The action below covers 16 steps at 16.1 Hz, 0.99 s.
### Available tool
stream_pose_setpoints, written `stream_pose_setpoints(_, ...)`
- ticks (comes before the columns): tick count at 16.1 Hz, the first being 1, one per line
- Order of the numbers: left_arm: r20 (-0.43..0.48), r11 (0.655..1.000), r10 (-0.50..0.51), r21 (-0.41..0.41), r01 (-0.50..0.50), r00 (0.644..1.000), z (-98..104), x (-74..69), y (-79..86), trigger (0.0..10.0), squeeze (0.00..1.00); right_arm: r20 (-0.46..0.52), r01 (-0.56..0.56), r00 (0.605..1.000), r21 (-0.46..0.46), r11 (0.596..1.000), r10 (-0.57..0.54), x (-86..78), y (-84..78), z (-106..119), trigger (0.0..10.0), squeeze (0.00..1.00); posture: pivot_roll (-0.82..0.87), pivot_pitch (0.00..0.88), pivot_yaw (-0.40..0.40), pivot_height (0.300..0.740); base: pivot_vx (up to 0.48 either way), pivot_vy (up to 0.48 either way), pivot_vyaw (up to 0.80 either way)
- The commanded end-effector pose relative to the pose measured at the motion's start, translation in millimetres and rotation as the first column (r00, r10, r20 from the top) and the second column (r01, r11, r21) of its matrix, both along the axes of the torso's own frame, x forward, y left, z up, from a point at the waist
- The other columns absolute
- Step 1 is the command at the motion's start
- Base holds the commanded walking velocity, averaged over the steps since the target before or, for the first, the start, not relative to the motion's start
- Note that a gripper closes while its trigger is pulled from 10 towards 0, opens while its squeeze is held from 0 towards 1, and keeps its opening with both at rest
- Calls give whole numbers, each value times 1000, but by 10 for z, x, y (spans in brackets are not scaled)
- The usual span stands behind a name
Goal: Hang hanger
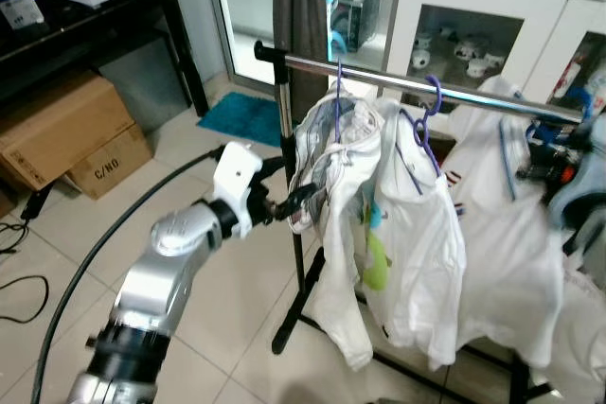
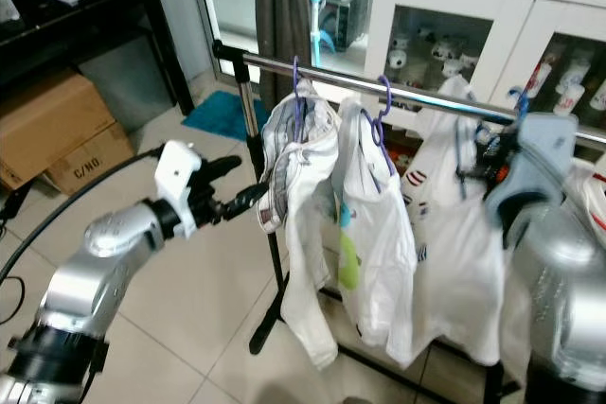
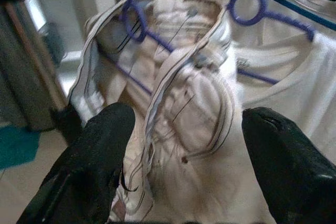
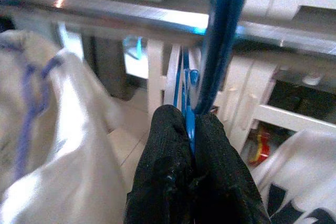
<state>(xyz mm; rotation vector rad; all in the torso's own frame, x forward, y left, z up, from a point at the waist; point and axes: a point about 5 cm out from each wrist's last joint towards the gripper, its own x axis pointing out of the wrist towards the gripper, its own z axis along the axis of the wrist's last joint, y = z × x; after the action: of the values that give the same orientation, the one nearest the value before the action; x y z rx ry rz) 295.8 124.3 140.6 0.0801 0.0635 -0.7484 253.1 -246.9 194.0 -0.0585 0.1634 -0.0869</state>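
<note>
A steel clothes rail (image 1: 417, 85) carries white shirts on purple hangers (image 1: 429, 125). My left gripper (image 1: 287, 203) is open, its fingers (image 3: 100, 145) either side of the leftmost striped white shirt (image 3: 194, 103) at its near edge, by the rack's upright pole. My right gripper (image 4: 191, 124) is shut on the blue hanger (image 4: 220, 35), holding it just below its hook. That hook rises up to the rail (image 4: 157, 19). In the right eye view this hanger's hook (image 2: 516, 101) sits at the rail's right part, with a white shirt (image 2: 454, 234) hanging below it.
A white glass-front cabinet (image 1: 492, 7) stands right behind the rack. Cardboard boxes (image 1: 66, 130) and a dark table (image 1: 104, 16) are at the left. A teal mat (image 1: 241, 115) lies by the doorway. A black cable (image 1: 114, 224) arcs over the tiled floor beside my left arm.
</note>
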Motion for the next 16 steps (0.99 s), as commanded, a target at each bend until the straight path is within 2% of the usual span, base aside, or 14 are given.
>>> stream_pose_setpoints(1, 16, 1000, 27, 10, -27, 1000, 10, -5, 17, 10000, 0, 32, -11, 999, -18, 1000, 11, -19, 63, 4, 0, 0, -185, 0, 45, 740, 0, 0, 0)
stream_pose_setpoints(3, 2, 999, 42, 14, -42, 999, -43, -27, 14, 10000, 0, 41, 15, 999, -15, 1000, -15, -39, 124, -140, 0, 0, -182, 0, 41, 740, 0, 0, 0)
stream_pose_setpoints(6, -14, 998, 65, 6, -65, 998, -87, -58, 25, 10000, 0, 49, 70, 996, 28, 997, -71, -65, 172, -296, 0, 0, -175, 0, 32, 740, -265, 0, 0)
stream_pose_setpoints(10, -23, 998, 57, 2, -57, 998, -100, -90, 3, 10000, 0, 36, 67, 997, 33, 997, -68, -59, 262, -445, 0, 0, -172, 0, 32, 740, -279, 0, 0)
stream_pose_setpoints(16, -24, 999, 54, 2, -54, 998, -102, -104, -7, 10000, 0, 30, 49, 998, 8, 999, -49, -42, 291, -496, 0, 0, -173, 0, 31, 740, -304, 0, 0)
